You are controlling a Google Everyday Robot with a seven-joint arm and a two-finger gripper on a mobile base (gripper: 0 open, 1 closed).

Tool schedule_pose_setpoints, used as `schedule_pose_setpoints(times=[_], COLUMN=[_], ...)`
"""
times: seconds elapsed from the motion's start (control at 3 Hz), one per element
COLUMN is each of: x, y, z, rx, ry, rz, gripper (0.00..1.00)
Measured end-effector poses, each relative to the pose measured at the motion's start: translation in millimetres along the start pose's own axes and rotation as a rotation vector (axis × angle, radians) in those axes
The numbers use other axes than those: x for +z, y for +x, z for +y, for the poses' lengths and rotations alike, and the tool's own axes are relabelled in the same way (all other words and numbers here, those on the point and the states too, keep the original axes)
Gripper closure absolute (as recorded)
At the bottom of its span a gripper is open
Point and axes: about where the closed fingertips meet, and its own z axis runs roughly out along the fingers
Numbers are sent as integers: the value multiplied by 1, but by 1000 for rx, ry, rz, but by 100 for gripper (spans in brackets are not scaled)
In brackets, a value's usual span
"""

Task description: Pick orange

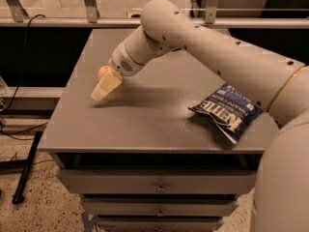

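Note:
The orange (pixel 102 71) is a small round fruit on the left part of the grey table (pixel 145 124). Only its upper left side shows, because my gripper (pixel 100 93) is in front of it. The gripper is a cream-coloured block at the end of my white arm (pixel 193 33). It points down and to the left, just in front of and slightly below the orange, low over the table top. Whether it touches the orange cannot be told.
A blue chip bag (pixel 231 112) lies flat on the right part of the table, near the front edge. The table has drawers (pixel 157 182) below. A railing (pixel 58 21) runs behind the table. Cables (pixel 19 124) lie on the floor at the left.

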Motion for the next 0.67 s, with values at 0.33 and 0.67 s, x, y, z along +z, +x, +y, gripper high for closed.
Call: schedule_pose_setpoints(times=[0.33, 0.67], x=[5, 3], y=[3, -1], z=[-4, -7], rx=[23, 31], ry=[-8, -7], rz=[-12, -29], gripper=[41, 64])
